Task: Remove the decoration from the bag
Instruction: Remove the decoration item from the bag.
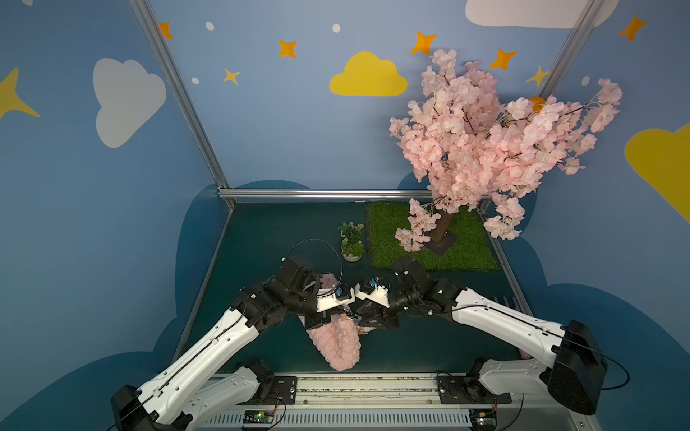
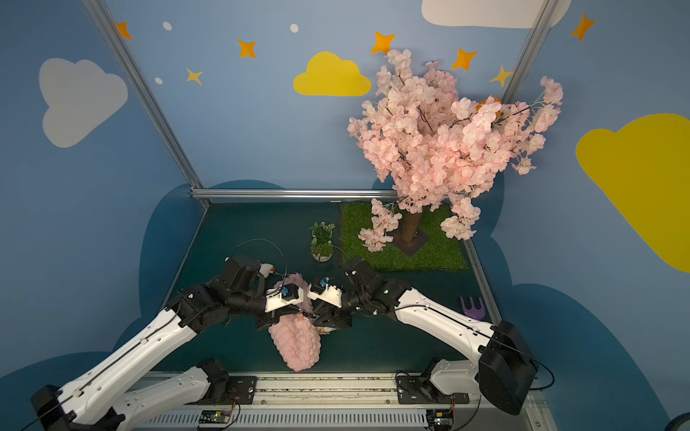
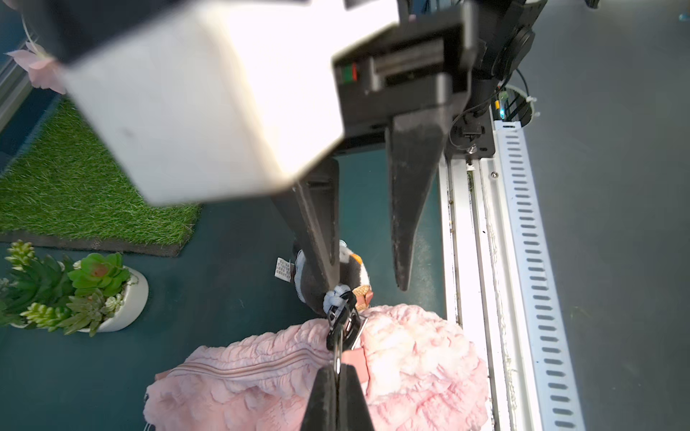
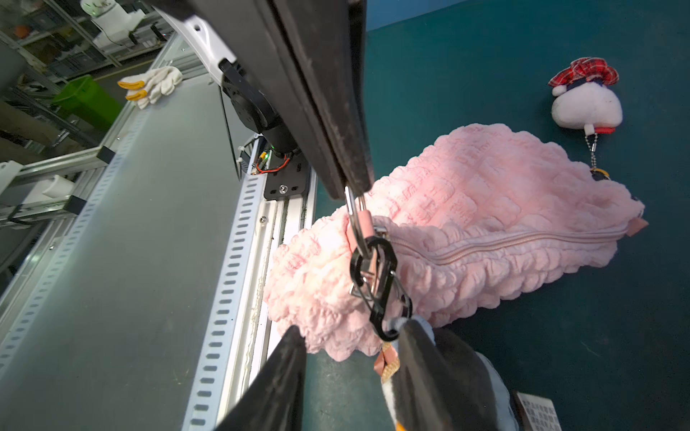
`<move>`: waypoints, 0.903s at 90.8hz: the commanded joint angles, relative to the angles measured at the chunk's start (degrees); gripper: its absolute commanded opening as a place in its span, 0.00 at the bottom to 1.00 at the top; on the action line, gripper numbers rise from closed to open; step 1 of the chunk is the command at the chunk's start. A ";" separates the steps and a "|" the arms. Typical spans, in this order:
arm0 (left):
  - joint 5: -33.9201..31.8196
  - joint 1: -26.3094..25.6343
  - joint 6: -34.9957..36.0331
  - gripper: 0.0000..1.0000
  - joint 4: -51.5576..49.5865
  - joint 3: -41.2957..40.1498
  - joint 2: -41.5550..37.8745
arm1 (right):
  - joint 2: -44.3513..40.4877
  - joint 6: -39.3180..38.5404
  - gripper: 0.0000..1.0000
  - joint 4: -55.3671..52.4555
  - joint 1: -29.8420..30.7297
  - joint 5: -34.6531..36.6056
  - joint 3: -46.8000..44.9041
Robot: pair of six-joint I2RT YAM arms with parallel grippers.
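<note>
left gripper (image 4: pixel 353 188) clamped on bag (image 4: pixel 485 194) ring (image 4: pixel 350 214); right gripper (image 3: pixel 367 291) jaws apart beside carabiner (image 4: pixel 373 313). Risk: closes on penguin plush (image 4: pixel 478 380) instead, tug yanks ring loose.

In both top views the table (image 1: pixel 269 239) is rendered dim and dark, while the blossom tree (image 1: pixel 481 141) is picked out brightly and the frame rails (image 1: pixel 181 93) are splayed by wide-angle distortion. In the left wrist view a white housing (image 3: pixel 209 97) close to the lens is blurred and washed out; the bag (image 4: pixel 485 194) is evenly lit in the right wrist view.
</note>
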 commanded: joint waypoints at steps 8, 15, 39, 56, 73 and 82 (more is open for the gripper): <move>-1.86 -0.02 4.71 0.02 -0.51 -0.52 -0.14 | 6.76 -0.36 0.49 -5.34 -1.47 -11.76 6.54; -1.74 -0.08 5.47 0.02 -0.21 -0.73 -0.20 | 8.11 -1.03 0.49 -5.52 -1.83 -11.77 6.90; -2.45 0.18 7.23 0.02 0.61 -2.11 -0.82 | 11.71 -1.48 0.48 -6.24 -2.23 -15.72 8.44; -2.18 0.62 7.77 0.02 1.43 -2.54 -1.01 | 12.40 -1.67 0.47 -5.61 -1.86 -14.78 7.35; -1.84 0.60 8.00 0.02 0.59 -1.80 -1.66 | 16.21 -1.32 0.47 -5.29 -2.79 -15.17 10.77; -1.73 0.58 8.28 0.02 0.13 -1.92 -1.85 | 18.08 -1.40 0.46 -5.77 -2.84 -16.02 12.29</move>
